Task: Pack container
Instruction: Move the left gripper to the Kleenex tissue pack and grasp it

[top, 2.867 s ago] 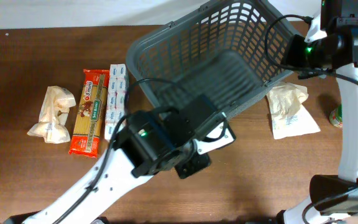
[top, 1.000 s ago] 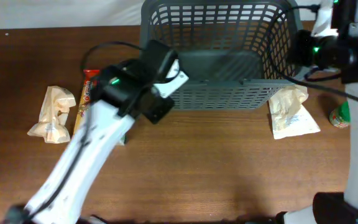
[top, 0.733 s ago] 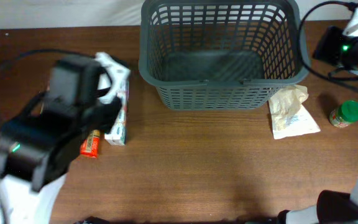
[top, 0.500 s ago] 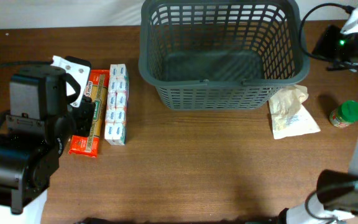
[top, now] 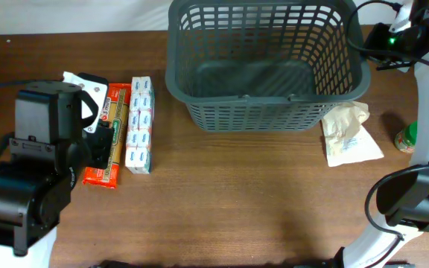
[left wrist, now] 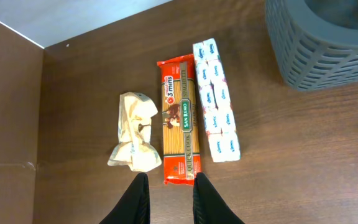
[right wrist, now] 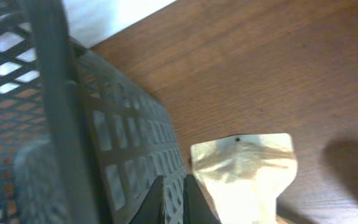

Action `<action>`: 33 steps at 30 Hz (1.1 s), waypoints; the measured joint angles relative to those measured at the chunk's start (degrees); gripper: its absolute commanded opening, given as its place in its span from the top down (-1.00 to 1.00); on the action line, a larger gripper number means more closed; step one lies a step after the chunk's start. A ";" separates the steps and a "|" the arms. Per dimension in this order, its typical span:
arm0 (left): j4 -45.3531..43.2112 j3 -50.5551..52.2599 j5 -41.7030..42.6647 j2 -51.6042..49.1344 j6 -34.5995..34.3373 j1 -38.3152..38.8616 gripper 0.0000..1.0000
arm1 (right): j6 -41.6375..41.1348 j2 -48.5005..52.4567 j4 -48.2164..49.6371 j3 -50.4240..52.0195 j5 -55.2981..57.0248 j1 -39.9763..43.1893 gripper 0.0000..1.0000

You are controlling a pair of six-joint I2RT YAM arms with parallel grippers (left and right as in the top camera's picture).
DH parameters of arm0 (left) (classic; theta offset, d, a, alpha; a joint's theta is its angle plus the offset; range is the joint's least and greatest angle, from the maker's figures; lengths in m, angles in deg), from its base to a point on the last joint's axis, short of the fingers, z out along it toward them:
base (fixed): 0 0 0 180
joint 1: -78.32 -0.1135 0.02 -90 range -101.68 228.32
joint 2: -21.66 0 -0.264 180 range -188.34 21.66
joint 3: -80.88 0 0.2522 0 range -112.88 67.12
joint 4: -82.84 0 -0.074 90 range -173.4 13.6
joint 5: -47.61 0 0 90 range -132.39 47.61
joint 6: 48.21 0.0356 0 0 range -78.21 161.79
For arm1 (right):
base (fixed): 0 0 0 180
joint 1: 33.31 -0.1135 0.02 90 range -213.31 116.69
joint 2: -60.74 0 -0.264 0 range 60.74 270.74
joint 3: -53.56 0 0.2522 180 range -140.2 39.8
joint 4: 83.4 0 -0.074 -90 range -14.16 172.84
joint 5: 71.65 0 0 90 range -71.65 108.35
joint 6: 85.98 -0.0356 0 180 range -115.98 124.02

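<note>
The dark grey basket [top: 267,97] stands upright at the back middle of the table, and I see nothing inside it. Its corner shows in the left wrist view [left wrist: 328,50] and its lattice wall in the right wrist view [right wrist: 123,149]. My left gripper [left wrist: 171,199] is open and empty. It hovers above the near end of a red spaghetti packet [left wrist: 180,121], left of the basket. My right gripper [right wrist: 174,199] has its jaws nearly together with nothing between them. It is just right of the basket, near a beige pouch [right wrist: 247,180].
A row of white boxes [left wrist: 216,109] lies right of the spaghetti, and a crumpled beige bag [left wrist: 134,132] lies left of it. The beige pouch [top: 348,134] lies right of the basket's front. A green-lidded jar [top: 407,138] stands at the right edge, partly behind my right arm.
The basket was tilted and is now flat at the back. My left arm swung from under the basket to the left, over the packets. My right gripper moved sideways and a little lower.
</note>
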 measured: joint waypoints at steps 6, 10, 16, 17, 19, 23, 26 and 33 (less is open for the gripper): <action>0.00 0.00 0.00 0.00 -0.15 0.00 0.62 | 1.20 0.02 -0.92 0.00 -5.14 -0.04 0.92; 0.00 0.00 0.00 0.00 -0.15 0.00 0.60 | 1.38 0.02 -1.05 0.00 -6.14 -1.27 0.92; 0.02 0.00 0.02 0.00 -0.15 0.00 0.55 | 1.36 0.02 -0.70 0.00 -7.21 -3.69 0.92; 0.02 0.00 0.00 0.00 -0.15 0.00 0.46 | 1.36 0.02 -0.68 0.00 -7.21 -3.85 0.92; 0.02 0.00 0.00 0.00 -0.31 0.00 0.20 | 1.33 0.02 -0.74 0.00 -7.17 -3.80 0.92; 0.02 0.00 -0.13 0.00 -0.92 -0.15 -0.19 | 1.38 0.02 -3.45 0.00 -7.28 -2.47 0.92; 0.02 0.28 -0.17 -0.13 -2.62 -2.25 -0.29 | 1.36 -0.31 -7.23 0.00 -7.54 1.11 0.92; -0.22 5.55 4.04 -6.73 -6.60 -12.48 -0.74 | 1.33 -8.81 -16.35 0.02 -8.00 8.26 0.92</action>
